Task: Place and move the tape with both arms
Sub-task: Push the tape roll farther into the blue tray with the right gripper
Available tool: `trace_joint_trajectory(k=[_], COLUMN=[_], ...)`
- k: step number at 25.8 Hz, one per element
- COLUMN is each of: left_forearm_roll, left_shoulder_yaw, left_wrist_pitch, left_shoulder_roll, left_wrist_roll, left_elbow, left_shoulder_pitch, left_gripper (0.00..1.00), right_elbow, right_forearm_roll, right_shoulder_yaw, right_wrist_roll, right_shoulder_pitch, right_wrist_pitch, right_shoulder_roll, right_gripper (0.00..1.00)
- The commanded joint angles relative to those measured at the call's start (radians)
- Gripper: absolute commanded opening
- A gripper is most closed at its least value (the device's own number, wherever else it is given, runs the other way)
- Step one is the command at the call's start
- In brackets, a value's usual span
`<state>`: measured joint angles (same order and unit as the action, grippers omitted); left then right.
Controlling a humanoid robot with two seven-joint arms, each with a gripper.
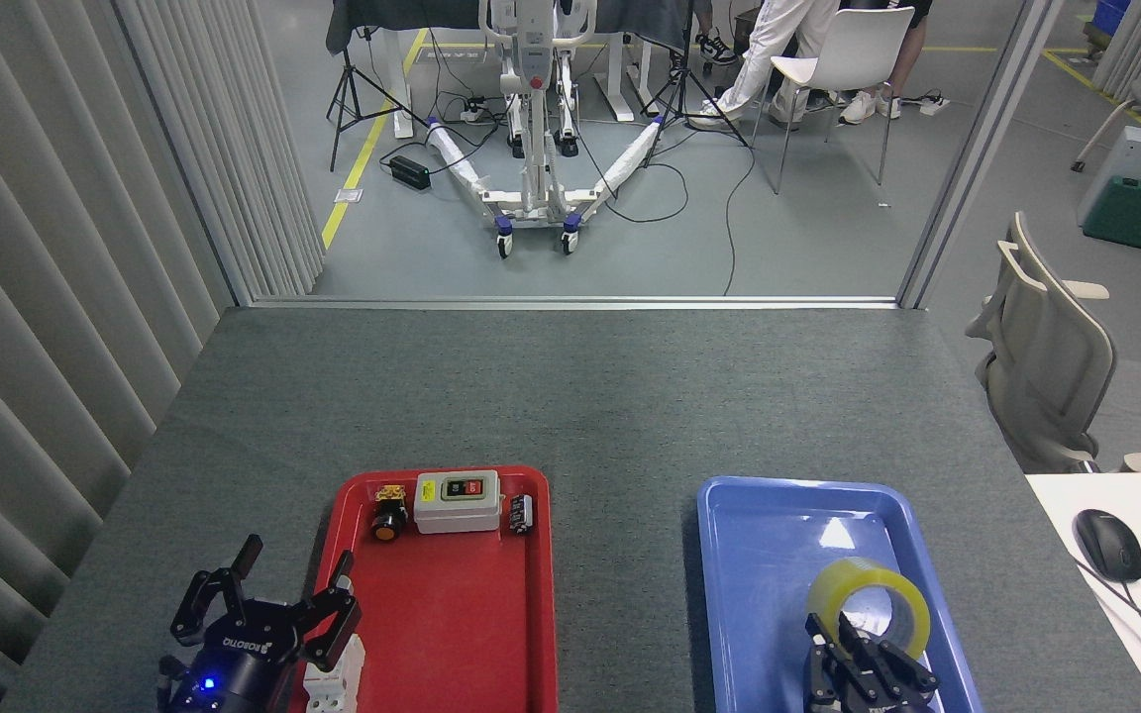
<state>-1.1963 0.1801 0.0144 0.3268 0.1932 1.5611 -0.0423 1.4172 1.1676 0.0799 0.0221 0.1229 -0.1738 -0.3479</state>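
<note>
the big grey desk holds two trays side by side. the red tray on the left has a white switch box, a little round button and a small black part at its far end. the blue tray on the right holds the tape, a yellow roll standing on its edge near the front right corner. the right hand is at the near rim of the roll and seems to pinch it, though i cannot tell for sure. the left hand is spread wide with nothing in it, by the left edge of the red tray. i think the tape is in the blue tray now, and letting go may be what is left
</note>
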Motion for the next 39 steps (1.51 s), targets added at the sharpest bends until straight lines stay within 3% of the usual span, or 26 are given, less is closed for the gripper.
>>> trace_joint_trajectory(k=[1,10,16,22,28,39], left_forearm_roll=[0.063,0.069,0.072,0.073,0.083,0.086], left_shoulder_yaw=[-0.013,-0.024,-0.024,-0.025,-0.022,-0.019], left_wrist_pitch=[-0.004,-0.002,-0.002,-0.016,-0.016,-0.017], left_shoulder_roll=[-0.011,-0.014,-0.009,-0.012,-0.014,-0.015], left_wrist_roll=[0.000,0.005,0.000,-0.001,-0.001,-0.001], left_elbow=[0.000,-0.001,-0.001,-0.001,-0.007,0.014], left_shoulder_pitch=[0.002,0.002,0.002,0.004,0.004,0.005], left_gripper=[1.00,1.00,1.00,1.00,1.00,1.00], right_elbow=[0.002,0.014,0.048,0.065,0.075,0.112], right_forearm_roll=[0.000,0.001,0.009,0.044,0.084,0.087], right_shoulder_yaw=[-0.002,-0.005,-0.023,-0.077,-0.086,-0.107], right_wrist_roll=[-0.017,-0.120,-0.399,-0.401,-0.263,-0.260], right_shoulder_pitch=[0.001,0.020,0.060,0.107,0.106,0.106], right_wrist_pitch=[0.000,-0.007,0.007,0.091,0.119,0.114], right_shoulder_roll=[0.003,0.003,0.013,0.090,0.090,0.078], right_gripper=[0.96,0.98,0.98,0.98,0.97,0.98])
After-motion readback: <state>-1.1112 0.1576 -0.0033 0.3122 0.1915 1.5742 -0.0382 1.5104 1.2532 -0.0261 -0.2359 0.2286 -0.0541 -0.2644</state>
